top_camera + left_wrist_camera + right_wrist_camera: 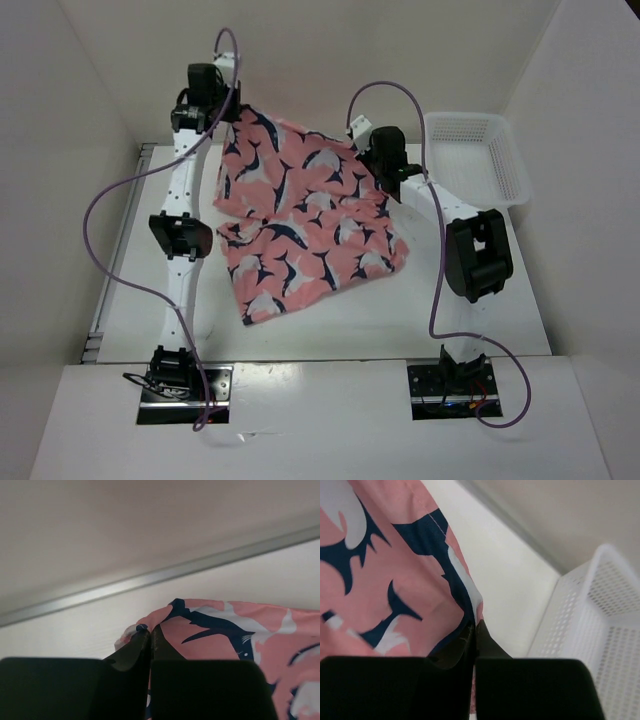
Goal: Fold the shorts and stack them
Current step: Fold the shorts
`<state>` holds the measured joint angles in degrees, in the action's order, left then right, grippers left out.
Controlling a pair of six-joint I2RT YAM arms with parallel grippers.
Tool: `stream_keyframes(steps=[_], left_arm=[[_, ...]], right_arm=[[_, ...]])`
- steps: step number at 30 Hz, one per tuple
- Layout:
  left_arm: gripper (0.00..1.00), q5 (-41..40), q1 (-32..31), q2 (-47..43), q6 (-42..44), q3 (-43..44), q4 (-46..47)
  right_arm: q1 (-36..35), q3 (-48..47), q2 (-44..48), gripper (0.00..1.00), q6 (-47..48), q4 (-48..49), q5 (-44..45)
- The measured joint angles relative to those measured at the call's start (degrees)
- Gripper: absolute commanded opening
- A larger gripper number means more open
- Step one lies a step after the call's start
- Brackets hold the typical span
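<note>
From above, you can't see the two far corners of the shorts (300, 215) (the left arm (205, 95) and right arm (388, 152) cover them). In the right wrist view the basket (600, 630) runs off the right edge.

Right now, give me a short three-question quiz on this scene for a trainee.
1. True or false: the left arm's fingers are shut on an edge of the coral-pink whale-print fabric shorts.
2. Where is the white plastic mesh basket? A) at the near left corner; B) at the far right of the white table; C) on top of the shorts.
3. What do the right arm's fingers pinch?
Key: 1 true; 2 B; 3 an edge of the shorts.
</note>
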<state>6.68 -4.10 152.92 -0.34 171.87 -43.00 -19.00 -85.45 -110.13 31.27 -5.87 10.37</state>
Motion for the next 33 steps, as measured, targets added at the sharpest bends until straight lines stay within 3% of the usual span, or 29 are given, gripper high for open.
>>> stream_keyframes(steps=[6, 18, 23, 28, 33], left_arm=[[0.00, 3.67, 0.63, -6.60, 0.02, 7.52, -5.16], [0.00, 8.28, 0.02, -7.91, 0.11, 7.21, -25.44], [0.00, 8.74, -0.52, -10.34, 0.13, 2.67, -29.68], [0.00, 10.19, -1.84, -18.03, 0.11, -10.88, -30.82], [0.00, 14.29, -4.15, -24.72, 0.11, -16.44, -30.53]], right_arm=[[-1.27, -0.26, 1.07, 0.00, 3.04, 3.32, 2.01], [-0.98, 11.61, 15.74, 0.00, 8.55, -3.39, 0.35], [-0.96, 15.61, 20.96, 0.00, 11.45, -10.36, -4.87], [-0.96, 20.02, 23.76, 0.00, 13.51, -13.99, -7.69], [-0.96, 22.77, 24.30, 0.00, 14.05, -15.52, -9.16]])
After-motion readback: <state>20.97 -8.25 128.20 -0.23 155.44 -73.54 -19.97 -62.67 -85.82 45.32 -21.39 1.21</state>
